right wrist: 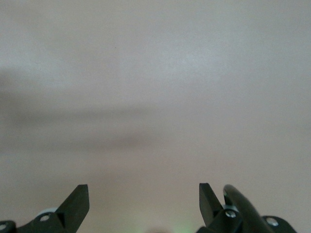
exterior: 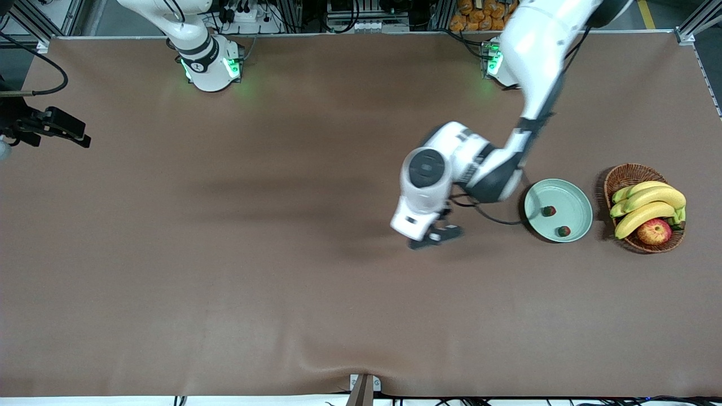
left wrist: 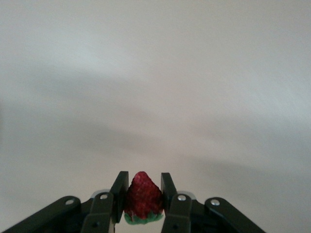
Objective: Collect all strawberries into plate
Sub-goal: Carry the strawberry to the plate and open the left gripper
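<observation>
Left gripper (left wrist: 142, 201) clamps strawberry (left wrist: 142, 196) over table, arm bent; right gripper (right wrist: 144, 201) waits, fingers apart

In the front view the left hand (exterior: 434, 234) hides its held strawberry (left wrist: 142, 196) beneath the wrist.

Brown table (exterior: 225, 282), aluminium frame rails (exterior: 34, 17), cables along edge

No text, label, brand, number or sign can be read anywhere in these views, neither on the arms nor on the worktop (exterior: 225, 282).
</observation>
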Action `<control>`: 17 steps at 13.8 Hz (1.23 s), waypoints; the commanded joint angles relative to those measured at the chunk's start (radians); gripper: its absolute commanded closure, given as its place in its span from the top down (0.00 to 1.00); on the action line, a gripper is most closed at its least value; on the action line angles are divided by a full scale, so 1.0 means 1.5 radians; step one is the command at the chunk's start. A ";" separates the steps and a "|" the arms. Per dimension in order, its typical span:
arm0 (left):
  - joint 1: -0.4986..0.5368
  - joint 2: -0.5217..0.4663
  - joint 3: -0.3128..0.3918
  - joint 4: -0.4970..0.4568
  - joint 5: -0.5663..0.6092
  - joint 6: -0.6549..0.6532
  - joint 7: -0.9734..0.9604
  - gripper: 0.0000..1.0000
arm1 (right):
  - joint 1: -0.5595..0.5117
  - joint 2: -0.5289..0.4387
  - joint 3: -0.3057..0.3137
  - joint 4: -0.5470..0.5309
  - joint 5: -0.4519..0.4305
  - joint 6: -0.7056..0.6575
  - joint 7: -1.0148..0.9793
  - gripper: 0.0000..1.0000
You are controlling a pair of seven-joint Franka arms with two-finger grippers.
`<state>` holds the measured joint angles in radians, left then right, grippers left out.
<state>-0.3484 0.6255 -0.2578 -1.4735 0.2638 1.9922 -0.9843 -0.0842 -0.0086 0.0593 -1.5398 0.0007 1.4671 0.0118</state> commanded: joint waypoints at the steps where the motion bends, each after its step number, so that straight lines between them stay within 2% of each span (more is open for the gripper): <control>1: 0.067 -0.047 -0.006 -0.045 0.007 -0.027 -0.018 0.13 | 0.000 -0.014 0.004 -0.010 -0.005 0.004 -0.005 1.00; 7: 0.247 -0.109 -0.012 -0.158 0.011 -0.030 0.047 0.13 | 0.000 -0.013 0.003 -0.013 -0.003 0.003 -0.003 1.00; 10: 0.321 -0.109 -0.014 -0.195 0.011 -0.030 0.070 0.13 | 0.022 -0.013 0.004 -0.013 -0.004 0.002 0.004 1.00; 17: 0.424 -0.102 -0.014 -0.277 0.011 -0.021 0.149 0.14 | 0.042 -0.015 0.006 -0.010 -0.004 0.004 0.005 1.00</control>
<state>0.2480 0.4994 -0.2618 -1.8356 0.2644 1.9466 -0.7981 -0.0250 -0.0095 0.0703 -1.5401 0.0012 1.4674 0.0129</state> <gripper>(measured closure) 0.665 0.000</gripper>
